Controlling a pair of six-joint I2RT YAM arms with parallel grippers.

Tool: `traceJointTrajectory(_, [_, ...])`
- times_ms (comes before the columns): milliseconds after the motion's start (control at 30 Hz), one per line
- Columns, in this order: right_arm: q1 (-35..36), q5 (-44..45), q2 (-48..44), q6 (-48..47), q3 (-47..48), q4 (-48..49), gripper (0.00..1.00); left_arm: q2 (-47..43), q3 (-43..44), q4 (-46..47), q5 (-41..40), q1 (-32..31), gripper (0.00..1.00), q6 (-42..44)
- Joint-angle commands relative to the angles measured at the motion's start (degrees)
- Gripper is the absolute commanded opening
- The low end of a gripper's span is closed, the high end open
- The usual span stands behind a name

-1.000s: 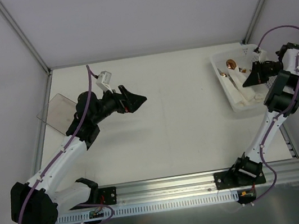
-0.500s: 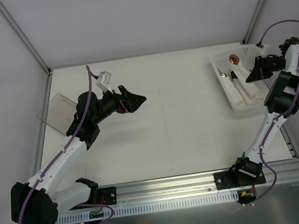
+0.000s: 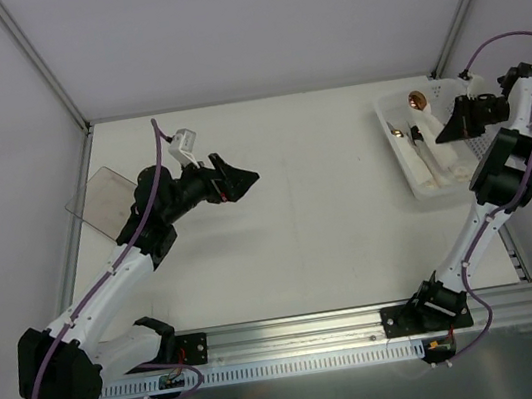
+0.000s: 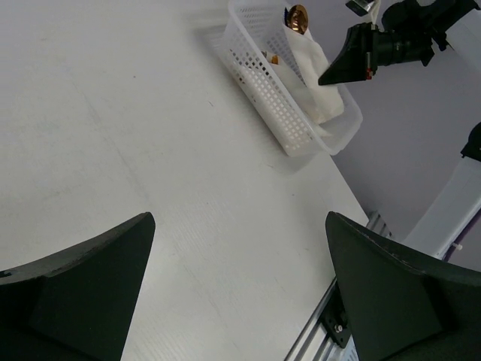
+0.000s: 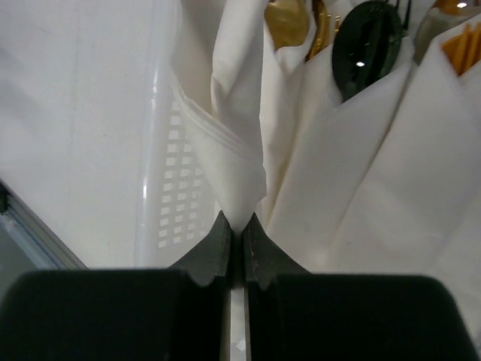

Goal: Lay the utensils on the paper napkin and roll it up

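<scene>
Two pads of the right gripper are pressed together on a fold of the paper napkin, which runs straight ahead of them inside the basket. The utensils poke out farther ahead. The left gripper is spread wide and empty, with the table beneath it.

In the right wrist view, napkins hide all but the tips of the utensils, and the top edge cuts those tips off. From above, what lies in the basket is too small to sort.
</scene>
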Motion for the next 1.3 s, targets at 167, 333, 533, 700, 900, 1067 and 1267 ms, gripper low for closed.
traceJointTrajectory(167, [2.1, -5.9, -10.6, 5.3, -10.3, -19.5, 0.0, -2.9, -0.8, -1.6, -6.5, -0.5, 0.99, -2.3])
traceJointTrajectory(333, [2.1, -4.6, -9.9, 5.1, -13.9, -19.4, 0.0, -3.1, -0.7, -2.2, -6.8, -0.5, 0.99, -2.7])
traceJointTrajectory(533, [1.7, -5.6, -7.7, 3.7, -13.9, -19.2, 0.0, -3.6, -0.6, -2.4, -6.8, -0.5, 0.99, -2.6])
traceJointTrajectory(700, [1.6, -5.4, -4.1, 2.9, -14.6, -19.1, 0.0, -3.7, -0.4, -2.7, -6.9, -0.5, 0.99, -2.4])
traceJointTrajectory(900, [1.8, -8.0, -0.9, 2.8, -14.0, -17.3, 0.0, -3.7, -0.4, -2.8, -7.0, -0.5, 0.99, -2.2])
traceJointTrajectory(1067, [2.6, -7.4, 0.2, 4.3, -14.3, -14.0, 0.0, -3.9, -0.5, -3.1, -7.2, -0.5, 0.99, -1.9])
traceJointTrajectory(1267, [2.9, -3.2, 1.8, 6.5, -15.4, -10.4, 0.0, -3.8, -0.2, -3.6, -7.2, -0.5, 0.99, -1.5])
